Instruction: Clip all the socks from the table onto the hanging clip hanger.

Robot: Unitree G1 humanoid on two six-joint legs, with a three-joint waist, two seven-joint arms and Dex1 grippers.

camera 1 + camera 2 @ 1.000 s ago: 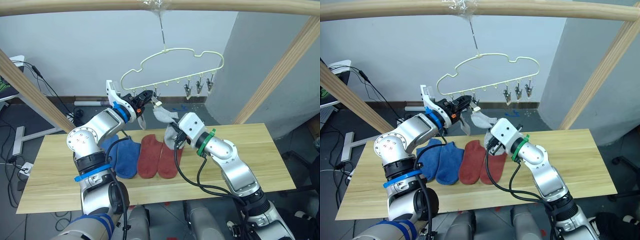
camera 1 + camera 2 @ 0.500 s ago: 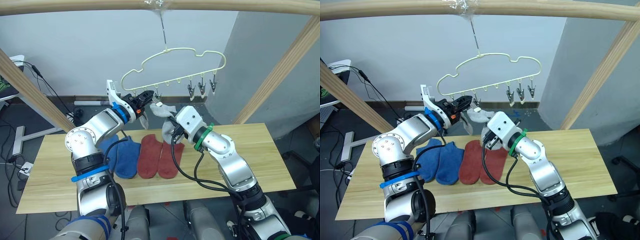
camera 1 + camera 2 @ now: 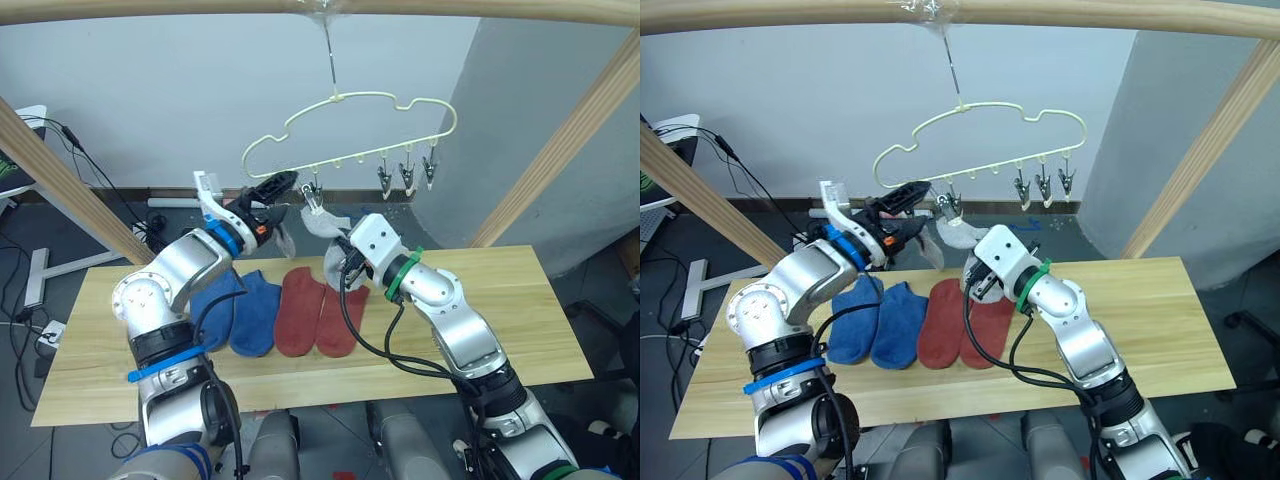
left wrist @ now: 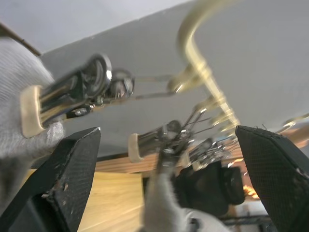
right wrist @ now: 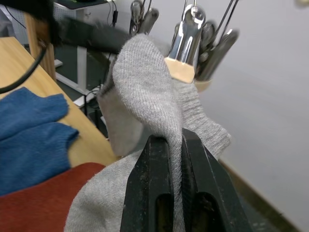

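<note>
Grey sock (image 5: 145, 92) is being pinched by the right hand (image 5: 175, 159), apparently touching a clip (image 5: 186, 46) just above; left hand (image 4: 164, 159) is gaping wide.

Robotics lab test bay. Frame of round pale wooden poles (image 3: 560, 130) is standing over a long light plank desk (image 3: 520, 320); black cables (image 3: 60, 140) are trailing along a bare grey wall (image 3: 150, 90); dark floor (image 3: 20, 250).
</note>
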